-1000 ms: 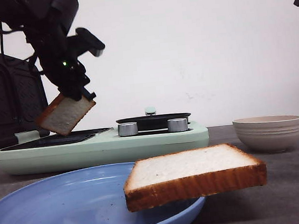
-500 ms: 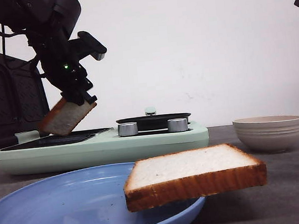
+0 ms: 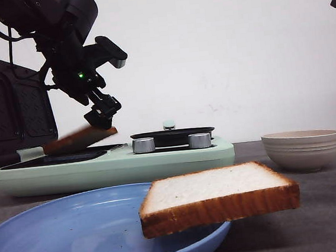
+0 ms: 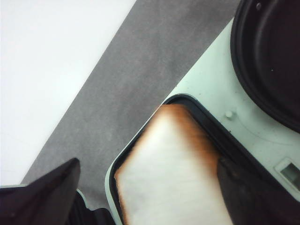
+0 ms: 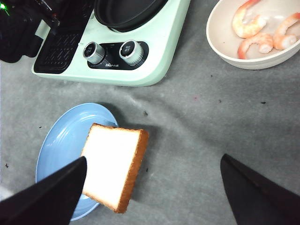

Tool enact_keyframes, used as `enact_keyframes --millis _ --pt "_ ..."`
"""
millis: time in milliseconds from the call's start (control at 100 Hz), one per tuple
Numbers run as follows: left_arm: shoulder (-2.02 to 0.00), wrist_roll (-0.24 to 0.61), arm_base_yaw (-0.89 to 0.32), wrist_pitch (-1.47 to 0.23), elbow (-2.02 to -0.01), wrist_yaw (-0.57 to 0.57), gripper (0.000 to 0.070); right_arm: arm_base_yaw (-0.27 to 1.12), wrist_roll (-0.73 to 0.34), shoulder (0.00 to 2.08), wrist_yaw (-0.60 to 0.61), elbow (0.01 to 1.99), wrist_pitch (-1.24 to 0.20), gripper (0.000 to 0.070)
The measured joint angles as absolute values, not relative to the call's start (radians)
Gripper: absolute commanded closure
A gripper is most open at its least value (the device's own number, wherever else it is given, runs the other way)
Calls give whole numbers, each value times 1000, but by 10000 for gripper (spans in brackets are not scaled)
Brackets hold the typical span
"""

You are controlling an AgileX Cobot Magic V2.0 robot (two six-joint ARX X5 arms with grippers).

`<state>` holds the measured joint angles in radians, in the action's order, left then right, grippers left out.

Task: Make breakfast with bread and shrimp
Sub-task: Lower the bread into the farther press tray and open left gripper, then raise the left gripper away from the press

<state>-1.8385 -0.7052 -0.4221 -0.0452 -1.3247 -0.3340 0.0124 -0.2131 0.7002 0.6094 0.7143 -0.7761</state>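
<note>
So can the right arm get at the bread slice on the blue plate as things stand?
Probably yes. In the right wrist view the slice lies overhanging the rim of the blue plate, with nothing on top of it. The right gripper hangs open above it, and the left gripper is away at the mint-green grill.

A plain white wall (image 3: 238, 53) stands behind, evenly lit, with a few faint marks. The worktop (image 5: 211, 126) is covered in grey, slightly speckled cloth.
</note>
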Motion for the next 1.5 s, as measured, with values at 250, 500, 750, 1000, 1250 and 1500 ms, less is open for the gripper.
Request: enact_keyframes --millis 250,500,750,1000,1250,1500 --pt "-1839 -683 -422 -46 -1325 -315 57 12 -213 700 609 714 -776 128" --pt "-1840 -563 -422 -167 -1433 -294 62 12 -213 700 609 714 -776 128" --pt "-1839 -382 -421 -363 -1614 -240 63 12 -213 700 620 714 -776 128" --pt "-1749 -253 -408 -468 -1625 -160 63 12 -213 700 656 714 -776 128" --pt "-1625 -124 -342 -567 -1626 31 63 12 -213 700 650 714 -776 128" --pt "-1507 -86 -304 -611 -1582 116 63 12 -212 700 622 714 -785 128"
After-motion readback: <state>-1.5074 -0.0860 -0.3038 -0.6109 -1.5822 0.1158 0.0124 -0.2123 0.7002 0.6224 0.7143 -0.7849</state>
